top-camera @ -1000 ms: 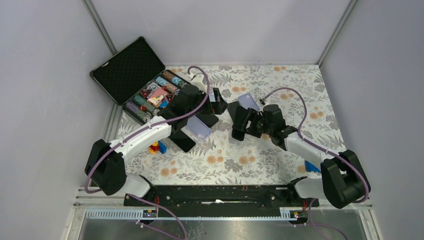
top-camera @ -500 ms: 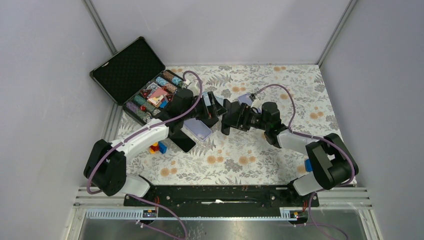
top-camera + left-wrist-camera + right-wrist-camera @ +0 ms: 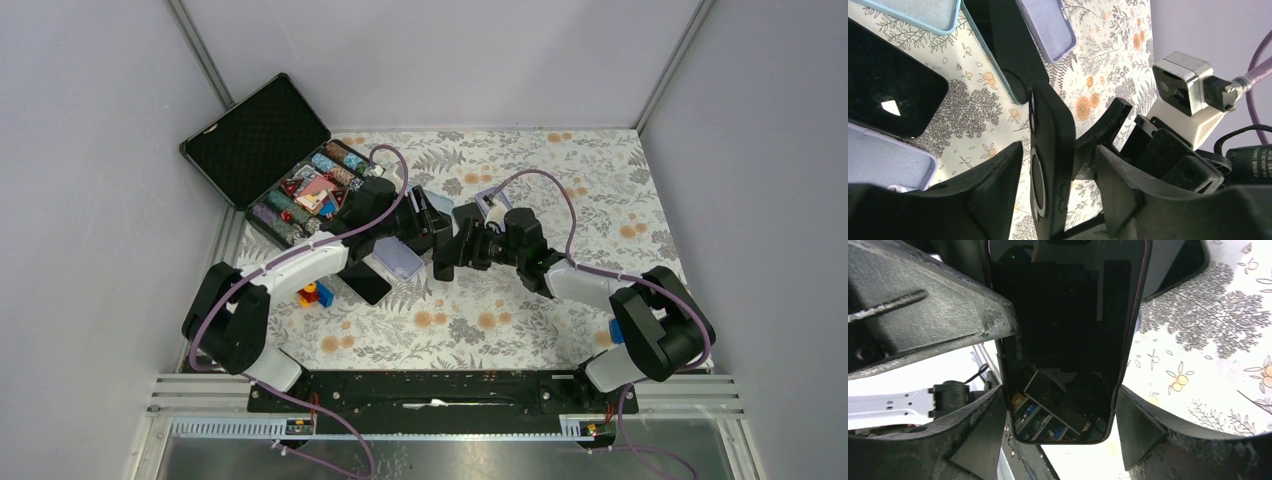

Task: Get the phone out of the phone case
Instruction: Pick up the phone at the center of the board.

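- Nearest me, a little heap of toy blocks (image 3: 315, 295) sits on the flowered surface (image 3: 500, 310), beside the left arm and clear of the work.
- Just past them lie one bare black handset (image 3: 366, 285) and one lavender case (image 3: 400, 262), close side by side. I take them for a phone and its emptied case, though that is a guess.
- In the middle the two arms meet. The right tool (image 3: 1060, 400) has the phone (image 3: 1068, 315) across its width, a finger on each long edge, with the glass facing its own camera. That hold, I reckon, leaves the back free for the other arm.
- The phone case (image 3: 1053, 125), black, is not yet off the phone. It stands on edge, up off the surface.
- The left tool (image 3: 1058, 160) straddles the case's thickness, part-way open. A gap shows on at least one side, so it grips nothing that I can see. Placed like that, it looks set to pinch the rim and peel.
- Farther on lie a second lavender case (image 3: 1045, 25) and one light-blue case (image 3: 923, 12). That makes three loose cases, plus one dark teal-rimmed slab (image 3: 1003, 55) I cannot name.
- At the far left corner, one open carry case (image 3: 255, 140) holds chips.
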Tool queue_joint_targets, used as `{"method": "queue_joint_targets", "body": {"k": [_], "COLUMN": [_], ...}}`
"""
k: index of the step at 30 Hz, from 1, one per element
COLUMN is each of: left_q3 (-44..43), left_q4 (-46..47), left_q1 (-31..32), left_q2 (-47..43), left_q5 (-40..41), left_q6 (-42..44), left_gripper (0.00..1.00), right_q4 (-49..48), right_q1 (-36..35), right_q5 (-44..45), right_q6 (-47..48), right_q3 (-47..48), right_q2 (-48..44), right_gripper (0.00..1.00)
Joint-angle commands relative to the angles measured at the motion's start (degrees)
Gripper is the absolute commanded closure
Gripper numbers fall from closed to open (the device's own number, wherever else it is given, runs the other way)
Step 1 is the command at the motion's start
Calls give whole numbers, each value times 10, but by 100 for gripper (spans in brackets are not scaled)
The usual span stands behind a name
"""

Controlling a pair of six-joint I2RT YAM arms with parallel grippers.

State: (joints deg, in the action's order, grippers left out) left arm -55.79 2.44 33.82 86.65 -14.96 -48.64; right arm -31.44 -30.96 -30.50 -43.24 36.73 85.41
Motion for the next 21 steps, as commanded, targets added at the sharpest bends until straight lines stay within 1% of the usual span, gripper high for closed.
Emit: {"method": "queue_joint_targets", "body": {"k": [1,6,12,15,17,18,19,20,21], "left_q3": [-27,-32,-35,-38,-41,-42,-43,-44,-44], "left_q4": [17,21,22,21,20,18,18,17,18], "left_q1": [-3,-3,-3,-3,-4,-4,-4,-4,-5], "left_q2": [6,23,42,44,43,42,40,38,35], "left_q5": [9,0,-8,-11,-10,-10,-10,-11,-13], "left_q6": [0,0,0,1,4,6,8,10,12], "left_gripper": [47,55,68,79,90,97,100,100,100], "right_q4": [8,39,45,53,59,64,70,76,80], "right_q1": [-11,-18,-21,-22,-23,-23,-23,-23,-23], "right_q5": [35,50,48,48,52,55,53,56,64], "right_q6": [44,60,62,64,67,69,75,82,85], "right_q3": [39,53,66,69,68,68,69,68,63], "right_q2": [-22,-23,-26,-26,-29,-31,-32,-36,-44], "right_gripper": [60,60,60,59,57,54,49,41,32]}}
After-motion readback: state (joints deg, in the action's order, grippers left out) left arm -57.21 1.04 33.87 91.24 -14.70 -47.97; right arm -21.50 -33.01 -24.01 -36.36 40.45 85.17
